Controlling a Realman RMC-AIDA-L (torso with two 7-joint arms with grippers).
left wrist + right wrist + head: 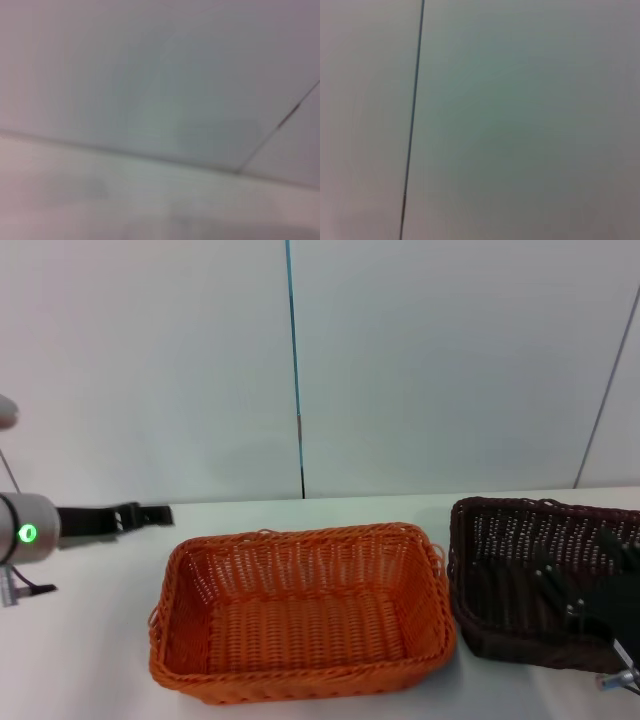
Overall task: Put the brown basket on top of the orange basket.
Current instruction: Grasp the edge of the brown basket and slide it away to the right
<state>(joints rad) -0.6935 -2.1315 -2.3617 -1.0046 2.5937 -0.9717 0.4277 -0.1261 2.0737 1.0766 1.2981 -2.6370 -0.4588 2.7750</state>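
The orange basket (300,612) stands upright on the white table, in the middle of the head view. Just to its right, almost touching it, stands the brown basket (500,570), partly cut off by the picture's right edge. My right gripper (560,590) is a dark shape low over the brown basket's near right part, reaching into it; whether it holds the rim I cannot tell. My left gripper (155,515) hovers at the far left, behind the orange basket's left corner and apart from it. Neither wrist view shows a basket.
The white table (90,660) runs back to a pale wall (400,360) with a dark vertical seam (295,360). Both wrist views show only that wall; the left wrist view also shows the table edge (100,200).
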